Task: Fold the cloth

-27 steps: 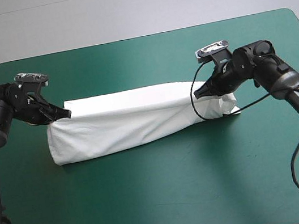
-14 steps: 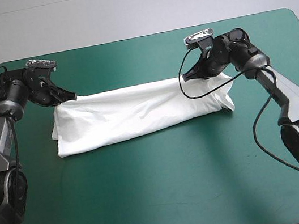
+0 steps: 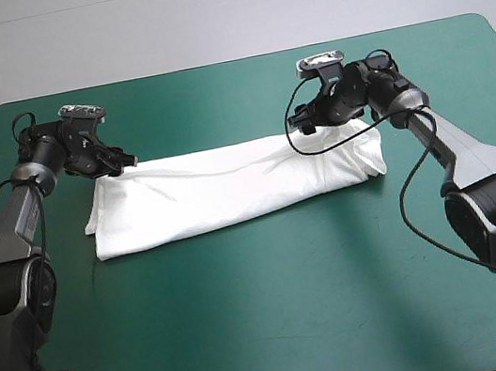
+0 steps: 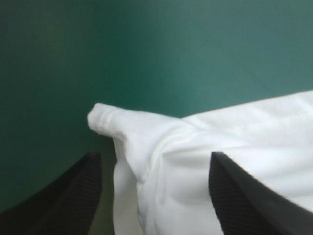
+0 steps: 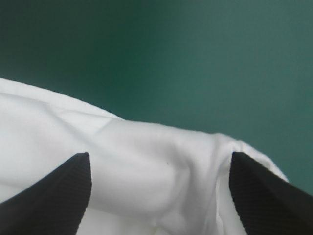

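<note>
The white T-shirt [image 3: 230, 188] lies on the table as a long folded band running left to right. My left gripper [image 3: 122, 163] is at its far left corner, low over the cloth. In the left wrist view the left gripper [image 4: 154, 156] is open, and a hemmed corner of the T-shirt [image 4: 234, 147] lies loose between the fingers. My right gripper [image 3: 310, 124] is at the band's far right end. Its wrist view shows the right gripper [image 5: 159, 155] open too, astride a rumpled fold of the T-shirt [image 5: 122, 156].
Bare teal-green cover [image 3: 270, 315] runs from the T-shirt to the table's near edge. A narrower strip of cover lies between the T-shirt and the far edge [image 3: 227, 61].
Both grippers carried the T-shirt's upper layer toward the far side and laid it down. Both then opened and let go, and the band now lies flatter.
</note>
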You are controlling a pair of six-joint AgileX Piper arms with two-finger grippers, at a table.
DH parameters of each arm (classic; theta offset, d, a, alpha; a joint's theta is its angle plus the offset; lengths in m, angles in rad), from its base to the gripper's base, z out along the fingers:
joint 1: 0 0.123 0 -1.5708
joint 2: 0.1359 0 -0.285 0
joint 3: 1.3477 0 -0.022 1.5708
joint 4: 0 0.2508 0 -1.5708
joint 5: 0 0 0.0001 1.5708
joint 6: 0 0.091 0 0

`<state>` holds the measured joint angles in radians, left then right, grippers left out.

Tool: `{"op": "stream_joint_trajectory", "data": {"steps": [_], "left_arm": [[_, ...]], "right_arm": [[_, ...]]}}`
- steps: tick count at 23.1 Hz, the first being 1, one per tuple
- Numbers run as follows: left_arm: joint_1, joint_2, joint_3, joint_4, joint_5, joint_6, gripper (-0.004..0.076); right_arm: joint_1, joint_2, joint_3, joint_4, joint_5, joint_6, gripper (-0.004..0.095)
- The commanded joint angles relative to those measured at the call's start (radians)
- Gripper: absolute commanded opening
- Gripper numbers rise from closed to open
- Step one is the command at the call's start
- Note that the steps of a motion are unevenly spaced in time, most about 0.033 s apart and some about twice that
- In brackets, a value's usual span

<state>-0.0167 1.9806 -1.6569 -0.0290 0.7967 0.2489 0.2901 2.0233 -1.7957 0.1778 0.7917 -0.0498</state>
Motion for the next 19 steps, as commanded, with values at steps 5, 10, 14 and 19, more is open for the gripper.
{"op": "stream_joint_trajectory", "data": {"steps": [5, 10, 14, 19], "left_arm": [[-0.004, -0.073, -0.230, 0.003, 0.053, -0.007, 0.0521], [-0.005, -0.073, -0.492, -0.074, 0.285, -0.007, 0.0450], [-0.005, -0.073, -0.568, -0.259, 0.414, 0.041, 0.0078], [-0.085, -0.067, -0.557, -0.361, 0.475, 0.077, 0.0019]], "right_arm": [[-0.008, -0.148, -0.119, -0.010, -0.024, 0.007, 0.0764], [-0.050, -0.242, -0.121, -0.013, 0.022, 0.001, 0.0765], [-0.184, -0.266, -0.119, 0.170, 0.194, -0.091, 0.0764], [-0.341, -0.266, -0.118, 0.291, 0.360, -0.169, 0.0719]]}}
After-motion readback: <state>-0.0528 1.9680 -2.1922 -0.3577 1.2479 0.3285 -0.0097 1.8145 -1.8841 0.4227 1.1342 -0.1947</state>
